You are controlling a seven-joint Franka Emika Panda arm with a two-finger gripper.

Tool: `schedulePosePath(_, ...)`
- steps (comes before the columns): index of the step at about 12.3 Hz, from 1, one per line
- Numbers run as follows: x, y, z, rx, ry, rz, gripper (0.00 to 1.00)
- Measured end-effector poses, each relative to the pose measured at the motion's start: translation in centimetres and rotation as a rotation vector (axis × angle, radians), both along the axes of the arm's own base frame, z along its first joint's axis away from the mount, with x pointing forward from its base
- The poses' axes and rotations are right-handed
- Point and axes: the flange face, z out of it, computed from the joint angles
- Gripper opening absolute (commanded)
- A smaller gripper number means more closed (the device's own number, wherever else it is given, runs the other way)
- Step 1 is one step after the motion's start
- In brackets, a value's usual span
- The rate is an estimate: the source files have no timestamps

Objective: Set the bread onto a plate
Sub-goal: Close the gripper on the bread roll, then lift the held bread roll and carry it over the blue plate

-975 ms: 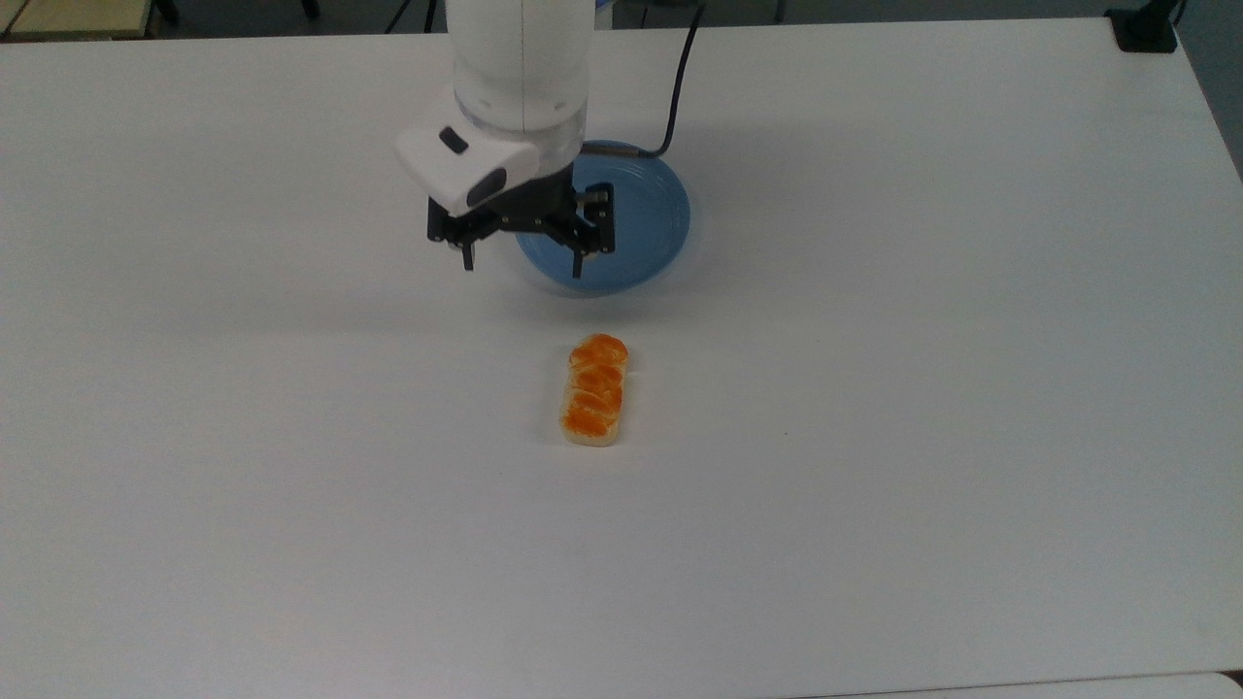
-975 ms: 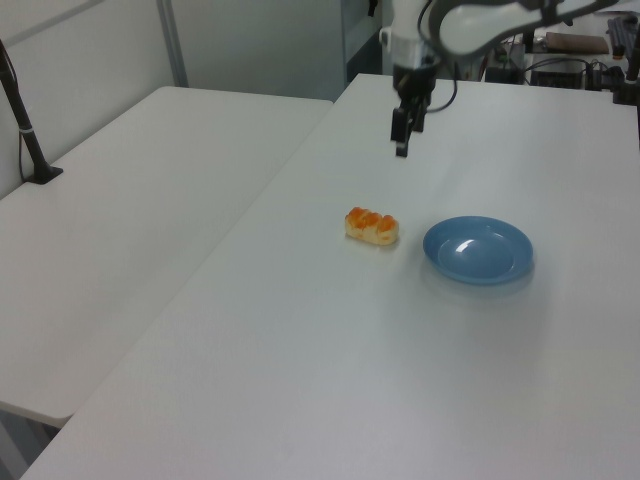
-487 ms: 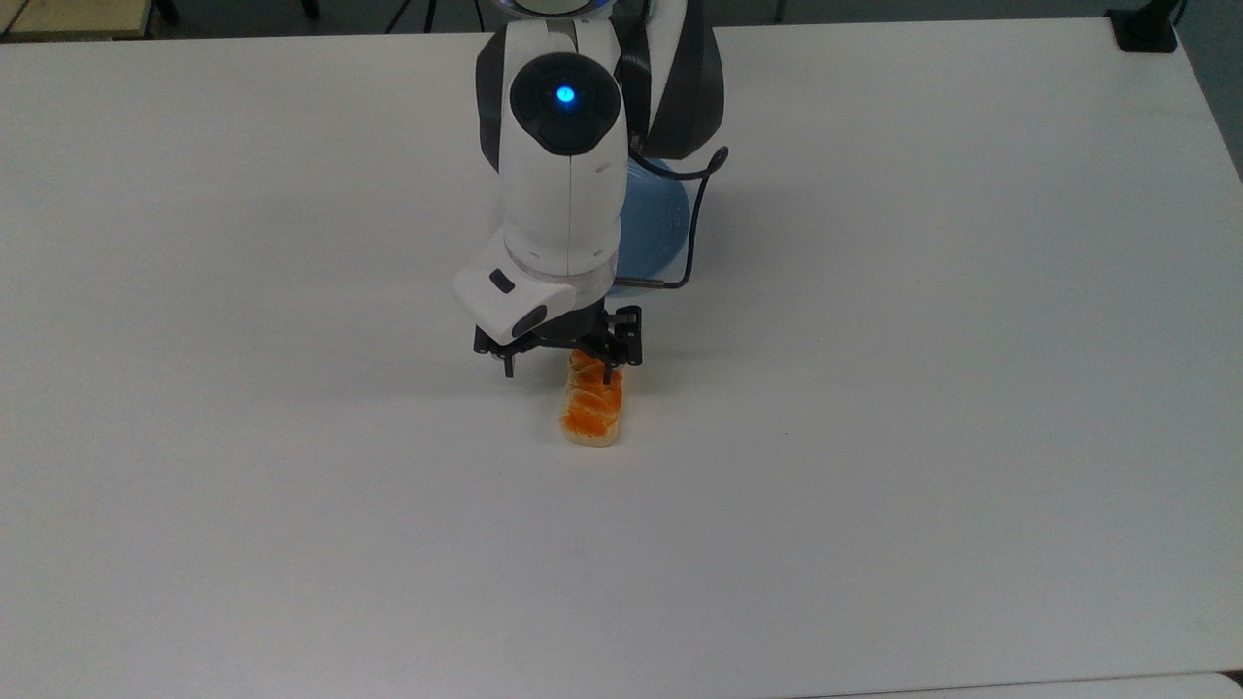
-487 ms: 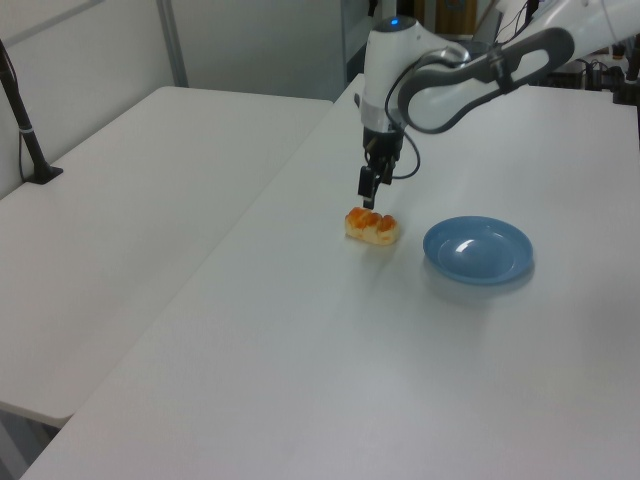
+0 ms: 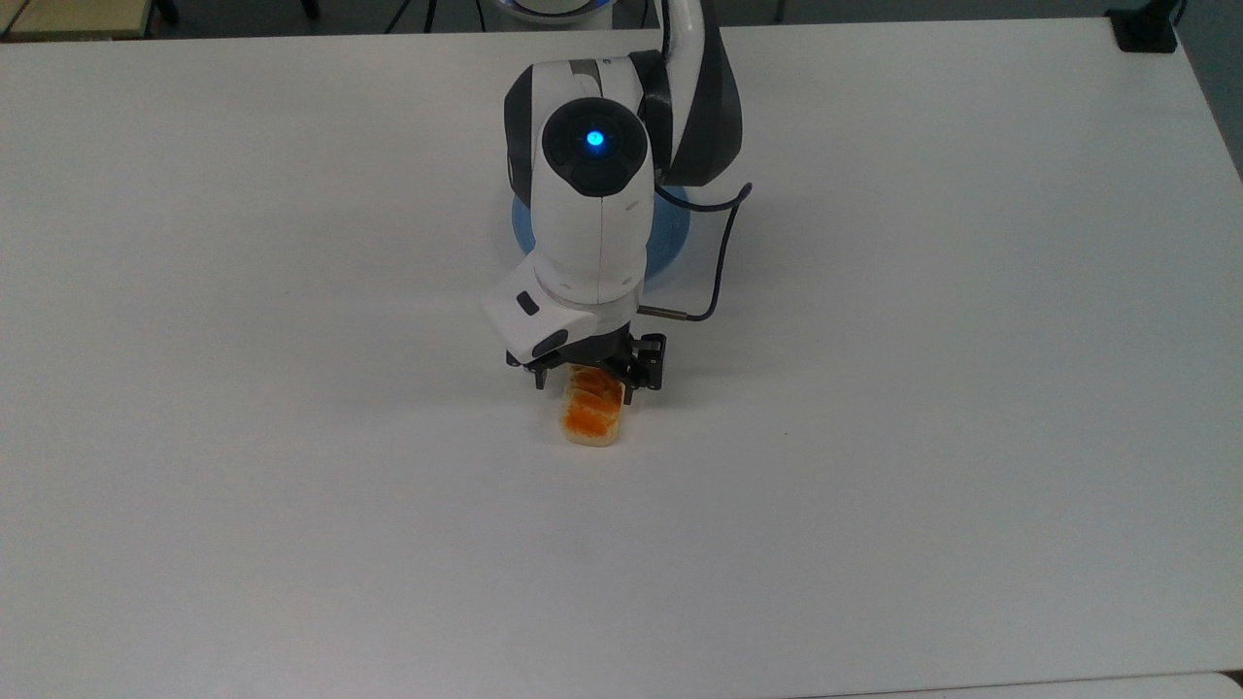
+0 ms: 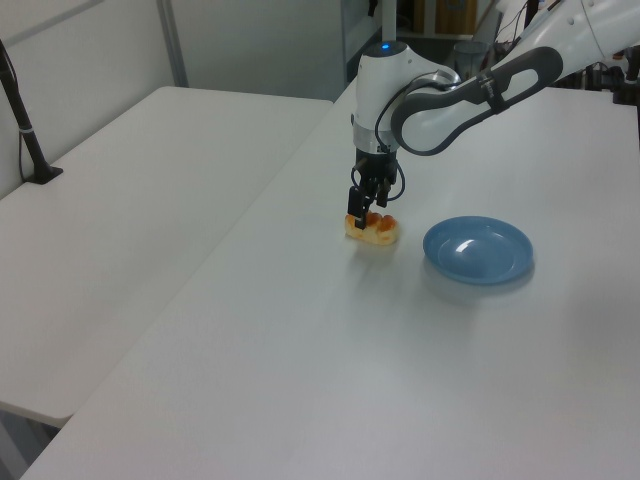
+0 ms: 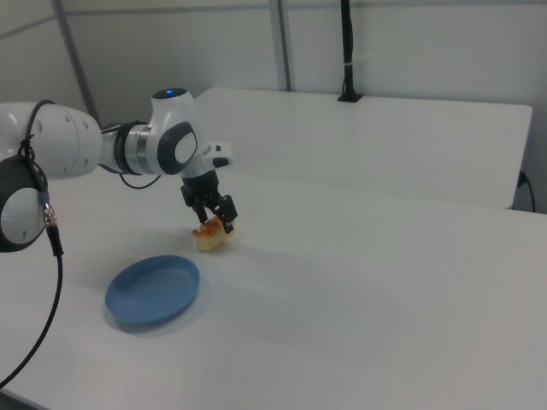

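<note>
End effector [image 5: 584, 382] spread wide astride bread [image 5: 590, 419], loaf's far end hidden, plate [image 6: 478, 250] mostly behind arm in top view

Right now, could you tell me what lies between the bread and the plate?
Nothing: in the left view, bare table separates the bread from the plate.

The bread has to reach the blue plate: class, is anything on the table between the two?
Nothing visible. In the left view the bread lies on the white table with bare surface between it and the plate. The gripper is already down at the bread, fingers apart.
</note>
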Motion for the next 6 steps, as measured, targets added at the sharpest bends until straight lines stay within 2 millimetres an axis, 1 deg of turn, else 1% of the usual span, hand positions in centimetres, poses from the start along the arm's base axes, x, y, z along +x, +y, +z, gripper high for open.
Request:
schedulePosePath(1,0.03,0.01,-0.49,0.000,0.004,-0.002,0.55)
schedulePosePath(2,0.18,0.17,-0.88,0.003,-0.006,-0.001,0.49)
schedulePosePath(4,0.27,0.73,-1.06,0.006,-0.015,0.005,0.47)
schedulePosePath(6,0.43,0.88,-0.61,0.007,-0.024,0.007,0.47)
